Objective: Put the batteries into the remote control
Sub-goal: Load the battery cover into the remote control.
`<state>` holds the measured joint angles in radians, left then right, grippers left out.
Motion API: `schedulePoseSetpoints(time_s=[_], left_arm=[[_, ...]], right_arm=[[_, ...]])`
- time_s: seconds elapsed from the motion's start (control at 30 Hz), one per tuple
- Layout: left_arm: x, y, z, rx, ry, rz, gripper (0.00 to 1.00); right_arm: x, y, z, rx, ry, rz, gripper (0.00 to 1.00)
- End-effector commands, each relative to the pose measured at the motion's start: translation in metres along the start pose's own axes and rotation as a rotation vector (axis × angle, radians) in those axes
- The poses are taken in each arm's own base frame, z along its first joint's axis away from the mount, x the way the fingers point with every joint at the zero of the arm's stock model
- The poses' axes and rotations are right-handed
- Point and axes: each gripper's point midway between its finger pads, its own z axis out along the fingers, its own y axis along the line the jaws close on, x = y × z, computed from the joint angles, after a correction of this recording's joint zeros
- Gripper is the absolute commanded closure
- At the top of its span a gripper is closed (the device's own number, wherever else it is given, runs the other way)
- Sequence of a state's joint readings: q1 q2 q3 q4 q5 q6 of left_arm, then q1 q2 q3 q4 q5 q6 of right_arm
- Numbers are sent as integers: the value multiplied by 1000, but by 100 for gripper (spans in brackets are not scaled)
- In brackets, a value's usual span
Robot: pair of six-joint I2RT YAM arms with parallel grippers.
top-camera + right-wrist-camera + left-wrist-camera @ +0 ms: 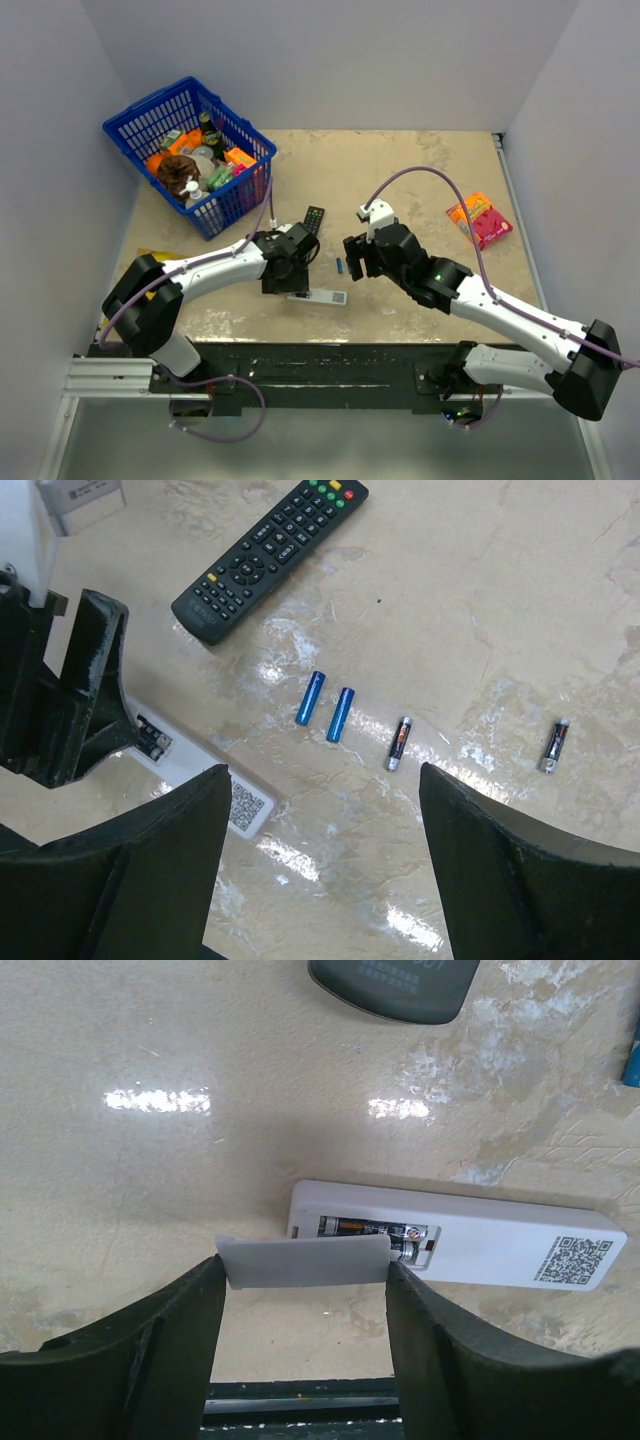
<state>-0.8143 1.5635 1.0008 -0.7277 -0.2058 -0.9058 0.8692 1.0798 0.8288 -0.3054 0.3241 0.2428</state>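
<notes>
The white remote control (490,1250) lies face down, QR label up, its battery bay open with dark batteries (375,1230) inside. My left gripper (305,1272) is shut on the white battery cover (300,1258), held just in front of the bay. My right gripper (325,775) is open and empty above the table. Below it lie two blue batteries (311,698) and two dark batteries (399,743). In the top view the left gripper (285,270) is over the remote control (322,296) and the right gripper (355,258) is beside it.
A longer black remote (313,220) lies just beyond the white one. A blue basket (240,205) of groceries stands at the back left. An orange-pink snack packet (480,220) lies at the right. The table's front edge runs by the arm bases.
</notes>
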Motion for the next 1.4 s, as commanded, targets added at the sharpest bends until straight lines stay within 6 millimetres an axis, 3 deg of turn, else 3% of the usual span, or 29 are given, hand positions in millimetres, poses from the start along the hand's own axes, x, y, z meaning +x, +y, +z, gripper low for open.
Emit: schedulePoseSetpoints(time_s=[0.0, 0.5, 0.67, 1.37], left_arm=[[-12, -19, -2, 30, -19, 3, 50], [7, -19, 4, 8, 34, 42, 44], [7, -23, 5, 10, 35, 52, 37], [3, -23, 2, 1, 25, 56, 27]], right_arm=[[-13, -1, 0, 12, -53, 38, 22], [-11, -2, 3, 6, -46, 35, 22], [-11, -2, 3, 2, -45, 34, 22], [-10, -4, 3, 5, -43, 36, 22]])
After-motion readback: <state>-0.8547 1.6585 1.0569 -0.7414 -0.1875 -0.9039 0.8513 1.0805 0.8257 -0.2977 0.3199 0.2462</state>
